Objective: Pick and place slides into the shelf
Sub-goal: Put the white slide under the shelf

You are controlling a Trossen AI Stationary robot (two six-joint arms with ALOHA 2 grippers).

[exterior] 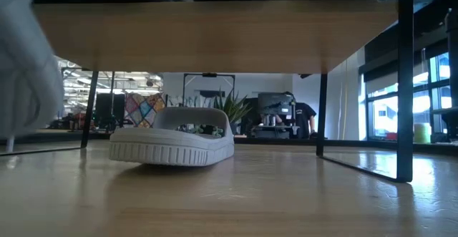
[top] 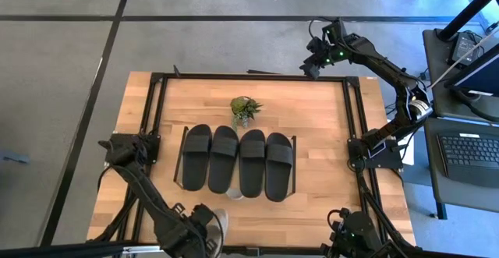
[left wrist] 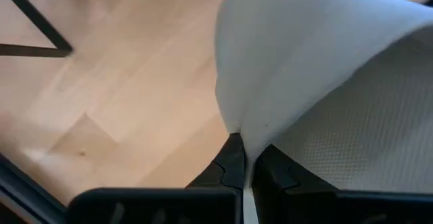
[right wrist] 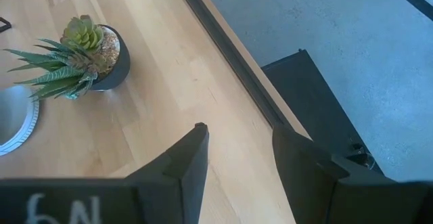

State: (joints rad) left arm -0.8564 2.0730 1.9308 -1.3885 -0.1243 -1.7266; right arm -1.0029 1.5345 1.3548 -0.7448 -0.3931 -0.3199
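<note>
Black slides (top: pixel 238 161): I count 4 matte black ones, side by side in 1 row on top of the shelf, broad straps toward the far edge of the table.
Shelf (top: pixel 294 144): low rack with thin black side frames, mid-table; from table height I see its light wooden board (exterior: pixel 215 35) overhead.
Grey-white slide under the shelf (exterior: pixel 172 146): sole down on the tabletop, strap arching up.
Second grey-white slide (left wrist: pixel 318 82): its thin edge is pinched between the left gripper (left wrist: pixel 245 164) fingers, near the table's front edge.
</note>
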